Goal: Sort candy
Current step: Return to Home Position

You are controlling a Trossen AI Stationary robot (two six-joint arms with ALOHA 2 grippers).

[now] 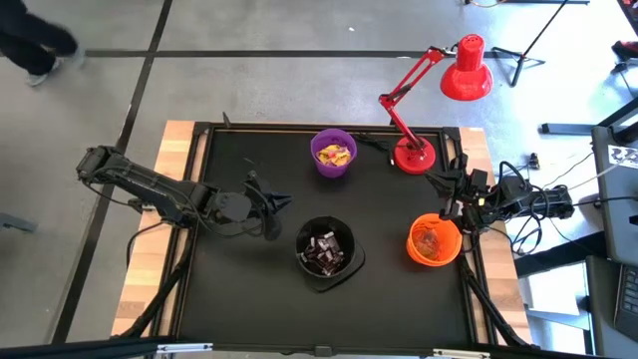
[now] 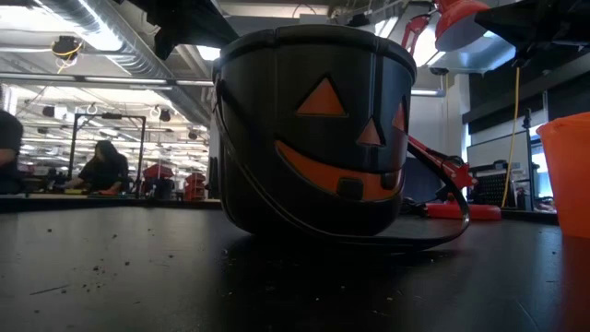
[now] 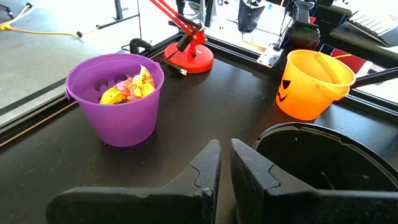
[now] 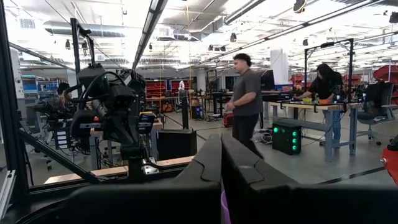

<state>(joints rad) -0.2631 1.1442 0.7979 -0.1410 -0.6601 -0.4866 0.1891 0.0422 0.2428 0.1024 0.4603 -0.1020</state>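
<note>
At the left of the black tabletop (image 1: 239,289), the left gripper (image 1: 274,204) (image 3: 224,146) is seen held high over the surface, just left of the centre. Its fingers (image 3: 205,165) are drawn almost together, with only a thin slit between them, and nothing is gripped.

Beyond it, near the far edge, a small purple plastic bucket (image 1: 334,168) (image 3: 118,118) is set upright, and yellow wrapped candy (image 1: 334,154) (image 3: 127,90) is piled inside it. Nearer the front edge, a black plastic bucket with an orange jack-o'-lantern face (image 1: 344,267) (image 2: 313,129) is placed; dark brown wrapped candy (image 1: 324,249) is held in it.

To the right of the purple bucket, a red desk lamp (image 1: 414,155) (image 3: 189,56) is stood at the far edge. In front of the lamp, by the right edge, an orange plastic bucket (image 1: 414,244) (image 3: 311,87) is found with reddish candy (image 1: 432,242) in it.

Just beside that bucket, the right gripper (image 1: 446,189) (image 4: 221,146) is raised off the surface, its fingers (image 4: 208,162) pressed together on nothing.
</note>
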